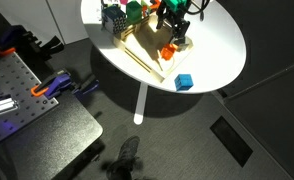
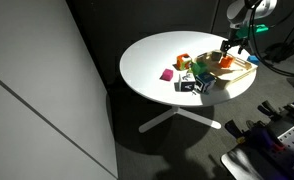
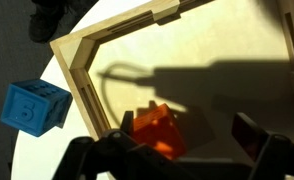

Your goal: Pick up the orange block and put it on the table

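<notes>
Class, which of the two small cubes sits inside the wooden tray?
The orange block, on the tray floor; the blue cube lies outside it on the white table.

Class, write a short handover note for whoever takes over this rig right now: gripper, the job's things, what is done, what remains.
Gripper: open, low over the wooden tray, fingers still above the orange block, not closed on it.
Orange block: lying inside the tray, which sits on the table.
Blue cube: on the table outside the tray.
Done: gripper brought over the tray.
Left: line up, lower, close, lift, set the block on bare table top.
</notes>
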Robot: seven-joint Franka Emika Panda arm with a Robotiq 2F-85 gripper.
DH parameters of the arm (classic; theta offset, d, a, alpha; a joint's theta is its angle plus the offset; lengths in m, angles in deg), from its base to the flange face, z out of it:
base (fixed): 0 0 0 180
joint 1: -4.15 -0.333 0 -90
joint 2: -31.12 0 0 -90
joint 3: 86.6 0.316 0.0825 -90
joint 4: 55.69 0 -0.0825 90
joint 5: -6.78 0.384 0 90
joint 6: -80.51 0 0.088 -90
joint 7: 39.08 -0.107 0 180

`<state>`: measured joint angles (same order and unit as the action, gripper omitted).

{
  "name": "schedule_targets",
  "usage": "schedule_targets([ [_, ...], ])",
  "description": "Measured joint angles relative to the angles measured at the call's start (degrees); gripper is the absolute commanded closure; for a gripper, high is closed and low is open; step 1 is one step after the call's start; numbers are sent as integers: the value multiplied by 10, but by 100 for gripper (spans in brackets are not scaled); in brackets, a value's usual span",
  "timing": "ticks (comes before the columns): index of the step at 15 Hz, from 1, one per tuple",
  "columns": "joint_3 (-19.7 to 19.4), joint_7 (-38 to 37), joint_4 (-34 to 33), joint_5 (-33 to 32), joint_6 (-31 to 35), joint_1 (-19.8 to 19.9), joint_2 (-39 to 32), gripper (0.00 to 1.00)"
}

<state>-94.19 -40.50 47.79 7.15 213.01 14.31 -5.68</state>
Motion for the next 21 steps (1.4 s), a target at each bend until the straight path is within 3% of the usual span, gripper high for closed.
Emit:
schedule_targets([
  [7,-9,17,-48,-29,7,0,-55,0],
  [18,-13,26,-74,-64,70,0,-101,0],
  [19,-13,29,-75,-64,73,0,-104,3],
  [20,-13,30,-76,-64,76,0,-107,26],
  [21,-13,31,-77,-64,78,0,-110,28],
])
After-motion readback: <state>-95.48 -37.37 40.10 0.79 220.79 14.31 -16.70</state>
